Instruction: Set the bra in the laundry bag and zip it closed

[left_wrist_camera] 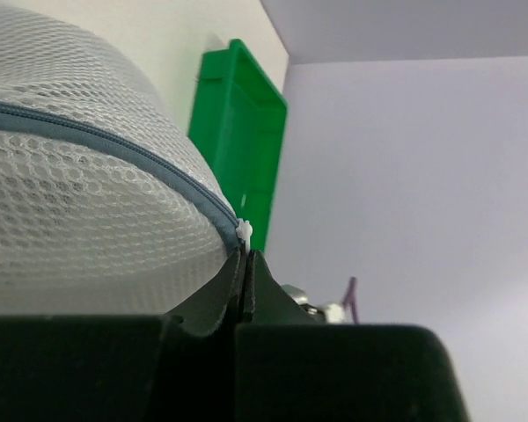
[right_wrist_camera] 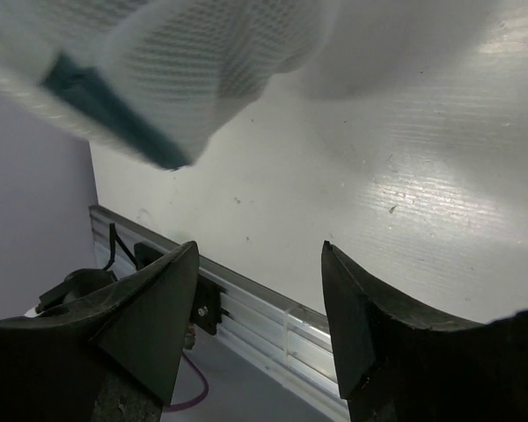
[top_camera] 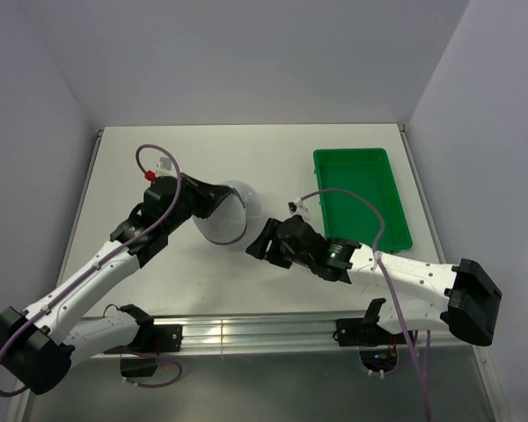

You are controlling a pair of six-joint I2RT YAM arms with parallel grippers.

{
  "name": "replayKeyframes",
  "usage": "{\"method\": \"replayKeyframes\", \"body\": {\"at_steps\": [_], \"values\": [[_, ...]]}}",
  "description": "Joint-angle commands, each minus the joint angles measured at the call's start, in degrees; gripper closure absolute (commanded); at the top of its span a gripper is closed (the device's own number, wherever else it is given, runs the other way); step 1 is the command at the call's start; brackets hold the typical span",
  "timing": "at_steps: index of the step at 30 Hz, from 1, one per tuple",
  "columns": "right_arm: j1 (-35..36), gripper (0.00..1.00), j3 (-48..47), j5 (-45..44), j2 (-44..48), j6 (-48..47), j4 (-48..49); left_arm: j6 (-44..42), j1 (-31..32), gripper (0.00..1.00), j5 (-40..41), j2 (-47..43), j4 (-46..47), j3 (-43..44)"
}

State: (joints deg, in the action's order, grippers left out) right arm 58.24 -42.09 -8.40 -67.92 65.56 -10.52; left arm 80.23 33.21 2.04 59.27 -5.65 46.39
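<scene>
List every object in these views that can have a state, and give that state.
laundry bag, rounded and bulging
zipper, closed along the visible stretch
left gripper, shut on the laundry bag at the zipper's end
right gripper, open, holding nothing
green tray, upright on the table

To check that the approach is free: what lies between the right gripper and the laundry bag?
Only bare white table lies between the right gripper, jaws open, and the laundry bag; the right wrist view shows it.
</scene>
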Motion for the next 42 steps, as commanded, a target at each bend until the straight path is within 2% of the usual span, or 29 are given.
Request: {"method": "replayKeyframes", "body": {"at_steps": [1,6,15,19,24,34,42], "values": [[0.1,0.34,0.2,-3.2,3.6,0.6,0.8,1.5,2.1,1.00,-0.8,0.1,0.6,9.2],[0.0,0.33,-0.3,-4.5,3.4,0.0,0.0,-0.1,2.8,1.00,-1.6,5.4,-3.7,14.4],[-1.8,0.32,-2.1,-5.1,2.0,-1.9,-0.5,1.0,3.6,1.00,-2.4,9.7,-0.2,11.0],[-5.7,0.32,-2.3,-3.9,0.0,-3.3,0.1,0.1,4.1,1.00,-2.3,9.4,-1.8,13.7],[-13.8,0.32,-2.7,-0.5,-4.2,-6.7,3.0,0.1,4.8,1.00,-2.3,9.2,-2.9,13.9],[-18.9,0.32,-18.3,1.7,-11.4,-14.5,1.0,0.7,8.8,1.00,-2.4,8.2,-3.5,11.9],[-19.9,0.32,-35.1,6.5,-24.1,-18.7,-3.6,1.2,9.2,1.00,-0.5,6.8,-2.6,9.4]]}}
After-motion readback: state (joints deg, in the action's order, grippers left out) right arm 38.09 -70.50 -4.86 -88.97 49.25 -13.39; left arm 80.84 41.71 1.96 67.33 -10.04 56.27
